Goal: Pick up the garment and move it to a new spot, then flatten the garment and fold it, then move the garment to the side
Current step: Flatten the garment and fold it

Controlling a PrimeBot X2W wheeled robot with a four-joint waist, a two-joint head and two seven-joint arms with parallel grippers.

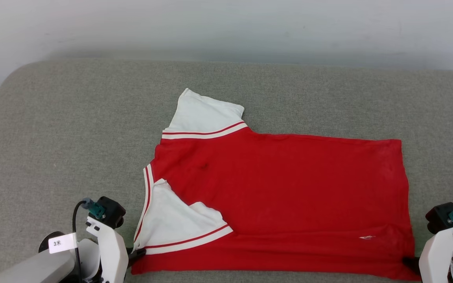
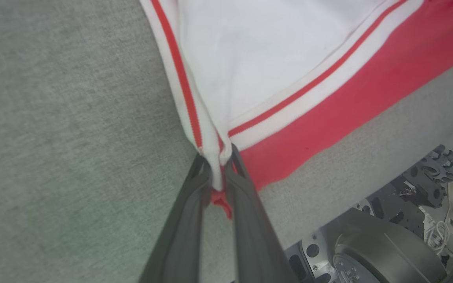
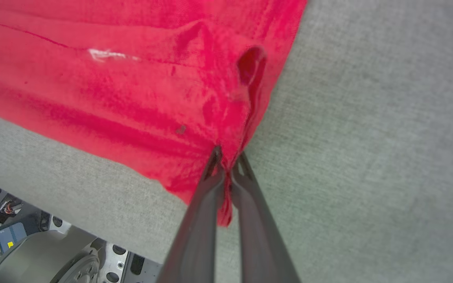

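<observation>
Between the fingertips of the left gripper (image 2: 216, 159), a bunched corner of the garment (image 1: 281, 188) is pinched at the point where the striped trim of a white sleeve meets red cloth. The fingers are closed down to the thickness of the fabric. Between the fingertips of the right gripper (image 3: 228, 157), the near hem corner is clamped in the same way, with the fingers almost together.

Both gripped corners are located on the near edge of the garment, which is spread nearly flat on a grey-green fabric-covered surface (image 1: 73, 129). The long axis is laid across the head view: sleeves and neckline are pointed to the robot's left, the hem to its right. The far white sleeve (image 1: 205, 114) is extended toward the back. The near white sleeve (image 1: 175, 222) is folded in over the red body. A small white mark (image 1: 367, 237) is seen near the hem.

Behind the surface, a pale wall (image 1: 226, 27) is seen. Below the near edge, the robot's grey base (image 2: 387, 251) is seen in both wrist views.
</observation>
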